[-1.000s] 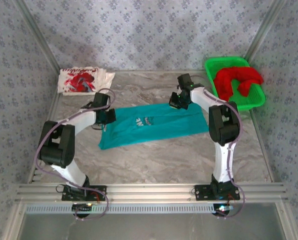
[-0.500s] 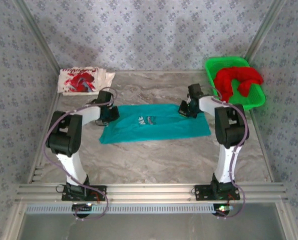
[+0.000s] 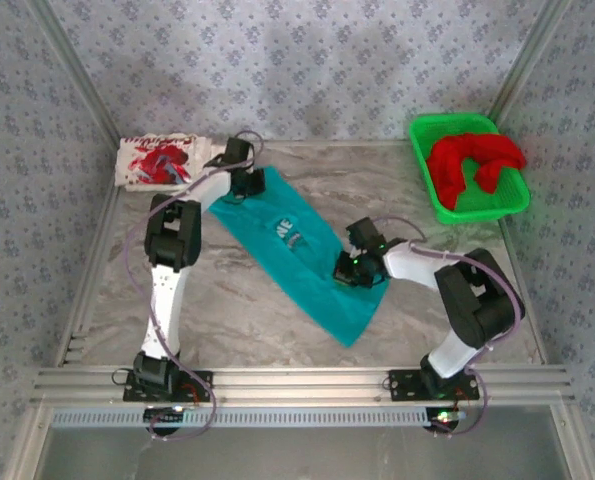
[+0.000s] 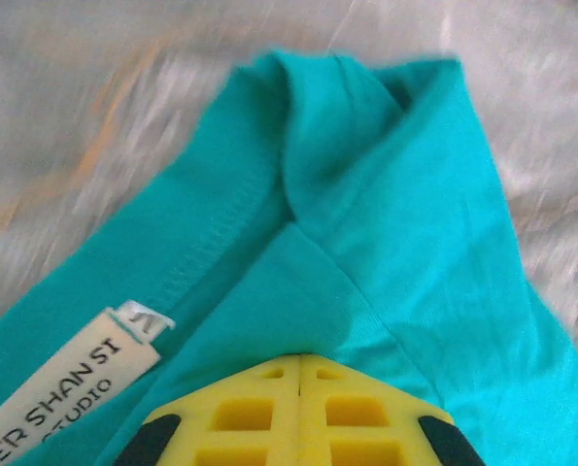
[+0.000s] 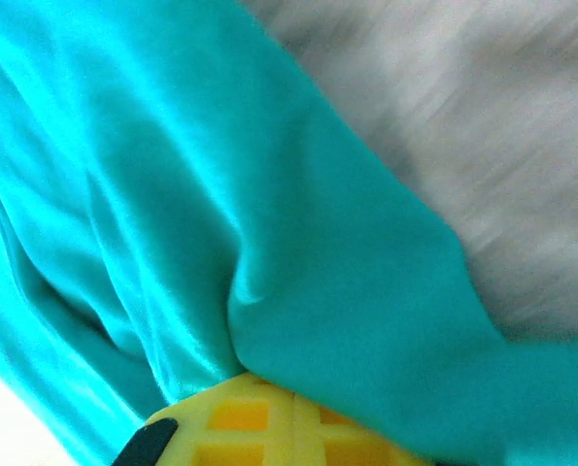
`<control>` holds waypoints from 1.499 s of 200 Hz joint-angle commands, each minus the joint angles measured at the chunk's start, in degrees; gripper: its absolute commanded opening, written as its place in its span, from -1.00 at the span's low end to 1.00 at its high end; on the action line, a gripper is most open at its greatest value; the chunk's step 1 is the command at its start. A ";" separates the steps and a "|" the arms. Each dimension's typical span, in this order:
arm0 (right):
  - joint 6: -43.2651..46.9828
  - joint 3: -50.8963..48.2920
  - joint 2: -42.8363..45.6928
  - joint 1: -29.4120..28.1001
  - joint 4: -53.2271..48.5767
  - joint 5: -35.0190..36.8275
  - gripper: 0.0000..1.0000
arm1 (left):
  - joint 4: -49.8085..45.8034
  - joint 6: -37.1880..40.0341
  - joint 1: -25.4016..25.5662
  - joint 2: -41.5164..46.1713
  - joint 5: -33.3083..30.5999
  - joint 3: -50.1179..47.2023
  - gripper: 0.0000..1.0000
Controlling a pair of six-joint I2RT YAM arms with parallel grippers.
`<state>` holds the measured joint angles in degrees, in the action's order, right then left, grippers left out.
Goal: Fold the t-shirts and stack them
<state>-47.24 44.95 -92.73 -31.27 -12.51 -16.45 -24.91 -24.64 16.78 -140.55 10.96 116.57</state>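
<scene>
Stretching diagonally across the table (image 3: 257, 320), the teal t-shirt (image 3: 305, 268) is shown running from a far-left end beside the white t-shirt (image 3: 162, 160) to a near end right of centre. In the pictures taken a second and half a second before, the same garment was laid level across the middle of the table. It has since been swung round, its left end carried away from the arm bases and its right end drawn towards them. The left gripper (image 3: 243, 182) is seen at the far end of the cloth, just beside the white t-shirt with red print; earlier it was placed at mid-depth on the left. The right gripper (image 3: 350, 270) is seen at the right edge of the cloth near its lower end, having been brought in from a position close to the green basket (image 3: 482, 211). In the left wrist view the yellow pads of the left gripper (image 4: 300, 379) are pressed together on a fold of teal cloth, with a sewn-in label (image 4: 70, 388) just to their left. In the right wrist view the right gripper (image 5: 279, 408) is likewise clamped on bunched teal cloth. The red t-shirt (image 3: 472, 160) is heaped in the basket, and the white t-shirt is kept in the far left corner, both unmoved.
</scene>
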 commanded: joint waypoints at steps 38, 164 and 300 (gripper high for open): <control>-5.52 0.79 10.46 -4.81 -10.57 5.85 -0.74 | -15.94 5.44 0.56 -10.45 0.73 32.67 -0.93; 24.88 58.84 -32.34 6.16 -24.20 -3.84 -1.00 | 22.14 -10.86 4.34 47.11 -10.31 -53.03 -0.89; 16.26 56.87 -43.68 7.79 -9.57 -4.98 -1.00 | 20.83 -12.81 3.27 26.04 -11.12 -46.26 -1.00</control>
<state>-26.61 110.50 -138.76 -23.53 -24.77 -23.18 -3.77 -37.17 20.29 -112.53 -0.51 67.53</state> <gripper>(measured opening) 0.066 0.050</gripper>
